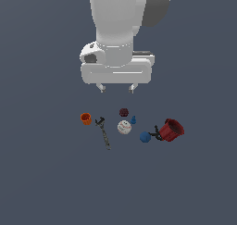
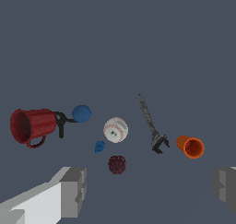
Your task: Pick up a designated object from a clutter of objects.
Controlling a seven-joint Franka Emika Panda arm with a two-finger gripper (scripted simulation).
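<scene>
The gripper [image 1: 116, 87] hangs above the cluttered desk [image 1: 46, 182], fingers spread wide and holding nothing. From the exterior view's left lie an orange cup [image 1: 85, 118], a dark wrench [image 1: 103, 133], a white baseball [image 1: 124, 127] with a maroon lump [image 1: 123, 112] and blue cone [image 1: 133, 120] behind it. The blue ball [image 1: 145, 137] rests right of the baseball, just beside a toppled red mug [image 1: 171, 129].

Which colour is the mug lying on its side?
Red mug, with a darker inside; clearest in the wrist view.

No readable text, labels, brands or numbers anywhere. Small white baseball [image 2: 115, 129] shows only red stitching marks and dark specks, not legible characters.
</scene>
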